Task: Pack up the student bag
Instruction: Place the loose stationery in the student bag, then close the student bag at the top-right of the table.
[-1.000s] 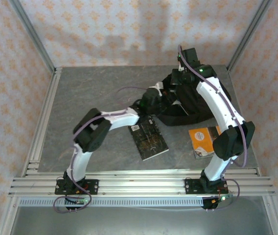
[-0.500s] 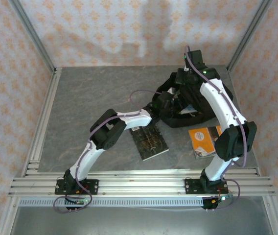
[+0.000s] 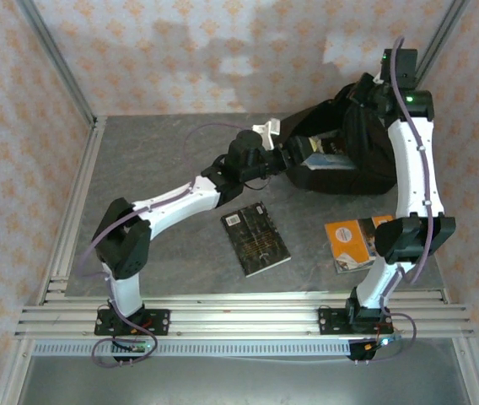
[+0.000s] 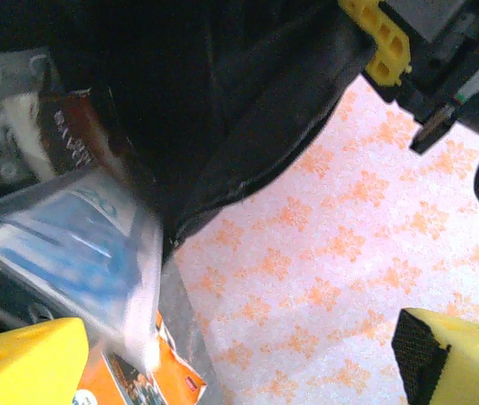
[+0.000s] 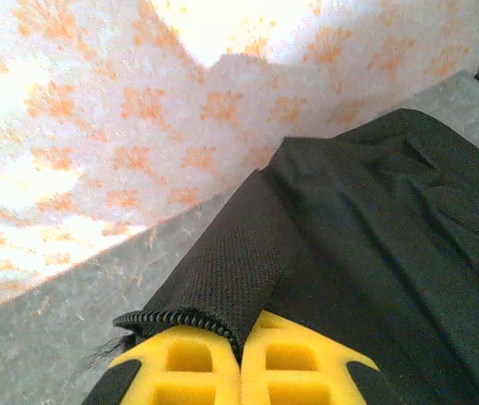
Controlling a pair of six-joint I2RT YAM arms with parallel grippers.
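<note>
The left arm [image 3: 164, 211] reaches across the grey table [image 3: 155, 152] to the mouth of the student bag [image 3: 353, 152]. There the left gripper [image 3: 295, 157] has its yellow fingers [image 4: 24, 364] spread wide apart with nothing clamped between them. Just beside its left finger, a blue book in clear plastic [image 4: 71, 245] lies inside the bag's opening. A black book [image 3: 256, 240] lies flat on the table near the front, well apart from the bag. The bag sits at the far right of the table, its top lifted toward the patterned wall [image 3: 180, 51]. An orange book [image 3: 351, 243] lies in front of it. The right gripper [image 5: 239, 354] is pinched together on a fold of the bag's zippered edge [image 5: 214, 291], holding it up.
</note>
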